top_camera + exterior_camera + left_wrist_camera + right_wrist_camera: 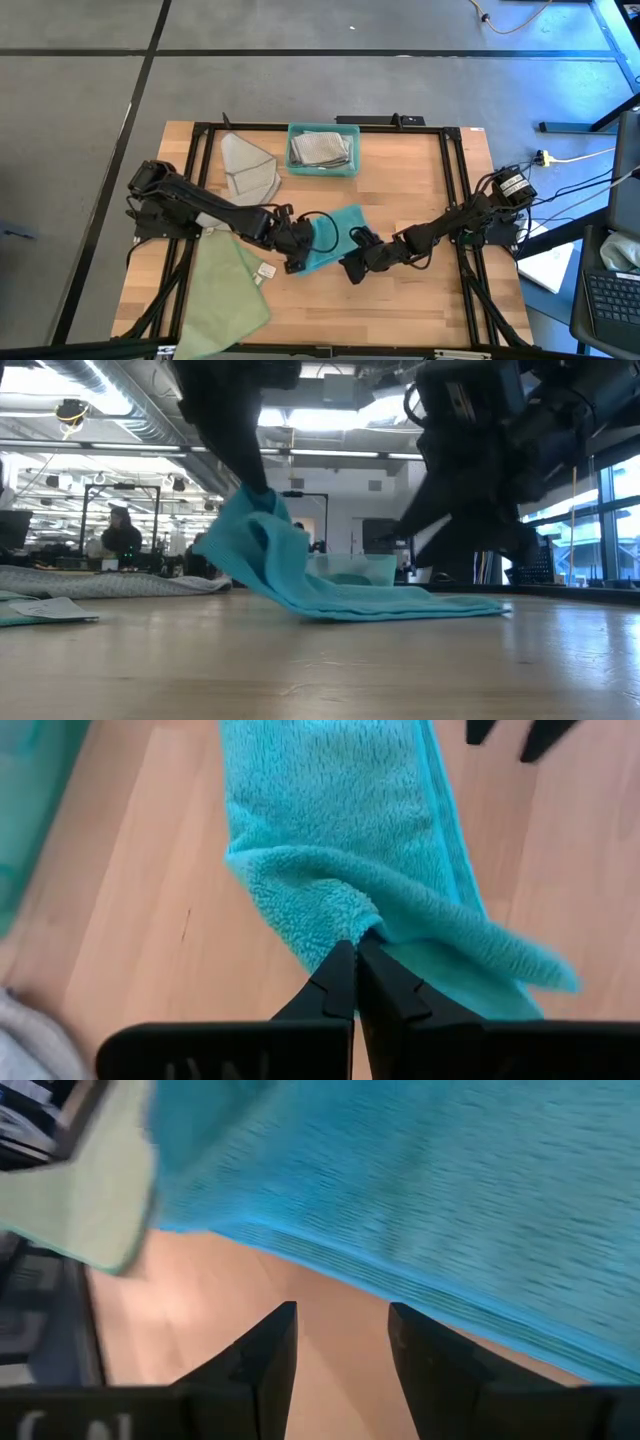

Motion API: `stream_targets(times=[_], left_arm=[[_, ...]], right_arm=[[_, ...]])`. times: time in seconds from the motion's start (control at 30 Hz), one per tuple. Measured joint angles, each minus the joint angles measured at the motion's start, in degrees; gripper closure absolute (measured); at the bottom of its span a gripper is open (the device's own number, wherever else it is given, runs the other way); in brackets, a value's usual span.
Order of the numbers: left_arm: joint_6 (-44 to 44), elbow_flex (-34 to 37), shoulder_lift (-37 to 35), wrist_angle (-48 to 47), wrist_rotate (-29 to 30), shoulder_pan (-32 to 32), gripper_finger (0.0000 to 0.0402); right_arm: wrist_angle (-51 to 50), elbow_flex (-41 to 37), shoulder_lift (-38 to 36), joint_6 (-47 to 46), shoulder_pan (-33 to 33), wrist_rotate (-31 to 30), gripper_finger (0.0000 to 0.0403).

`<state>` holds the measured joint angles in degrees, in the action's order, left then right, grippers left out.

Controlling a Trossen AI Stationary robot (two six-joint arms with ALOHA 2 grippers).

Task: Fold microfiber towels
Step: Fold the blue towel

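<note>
**Teal towel mid-fold on the bench**

From above, the wooden bench (pixel 400 200) is carrying a teal towel (pixel 335 240) at its middle, a pale green towel (pixel 228 285) near the front-left corner and a bin (pixel 323 150) at the back.

At bench height, the towel's one edge is rising off the wood.

The left gripper (pixel 356 955) is pinching that edge, jaws clamped together on it.

The right gripper (pixel 340 1340) is hovering beside the towel, jaws apart, holding nothing.

Next, I'd guess, the lifted edge needs carrying across.

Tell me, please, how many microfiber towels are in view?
4: teal towel mid-table, pale green towel at the near left, grey towel at the far left, folded grey towel in the bin, perhaps hiding more.
</note>
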<state>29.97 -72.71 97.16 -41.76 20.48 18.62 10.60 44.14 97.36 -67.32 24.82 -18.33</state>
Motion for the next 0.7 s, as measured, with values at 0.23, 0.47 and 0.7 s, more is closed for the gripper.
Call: stream_targets(times=[0.23,0.47,0.7], left_arm=[[1.0,0.0,-2.2,0.4,1.5,1.1,0.0401],[1.0,0.0,-2.2,0.4,1.2,1.3,0.0401],[-0.6,0.0,-2.1,-0.2,1.0,1.3,0.0401]], right_arm=[[-5.5,0.0,0.0,0.1,-0.4,0.0,0.0241],[-5.0,0.0,0.0,5.3,-3.9,-4.3,0.0241],[-7.8,0.0,2.9,7.8,-9.8,2.5,0.0241]])
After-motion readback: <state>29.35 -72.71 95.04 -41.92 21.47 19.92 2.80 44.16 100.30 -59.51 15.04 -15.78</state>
